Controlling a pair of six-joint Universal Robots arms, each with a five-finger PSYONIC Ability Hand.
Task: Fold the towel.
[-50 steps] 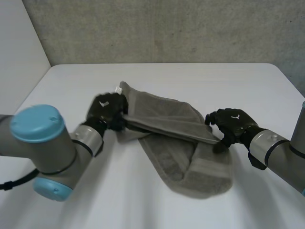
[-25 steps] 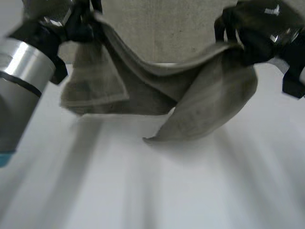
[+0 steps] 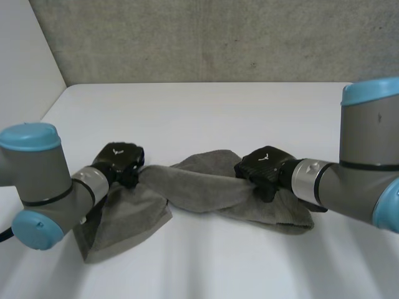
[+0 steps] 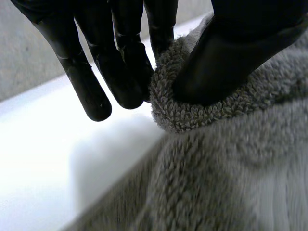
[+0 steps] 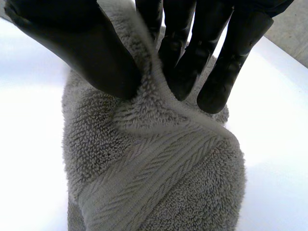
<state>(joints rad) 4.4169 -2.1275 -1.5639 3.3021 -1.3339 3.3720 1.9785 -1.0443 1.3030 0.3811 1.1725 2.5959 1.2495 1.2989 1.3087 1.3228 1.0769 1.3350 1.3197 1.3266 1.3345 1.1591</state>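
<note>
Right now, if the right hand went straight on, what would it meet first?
The grey terry towel that the right hand pinches; bunched cloth lies past its fingers, probably before the white table.

Grey tubular arms (image 3: 37, 180) with light-blue joint caps (image 3: 28, 136) and silver wrist rings (image 3: 305, 177) carry a black left hand (image 3: 118, 159) and right hand (image 3: 265, 165), each white-marked.

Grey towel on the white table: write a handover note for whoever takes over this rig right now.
Left hand: shut, pinching an edge of the grey terry towel between thumb and fingers.
Right hand: shut, pinching a bunched fold near the towel's other end.
Towel: lies rumpled on the white table, a twisted band between the hands, loose cloth beyond each.
Done: both grips set.
Left: no neat fold yet; likely spread it flat, then fold.
</note>
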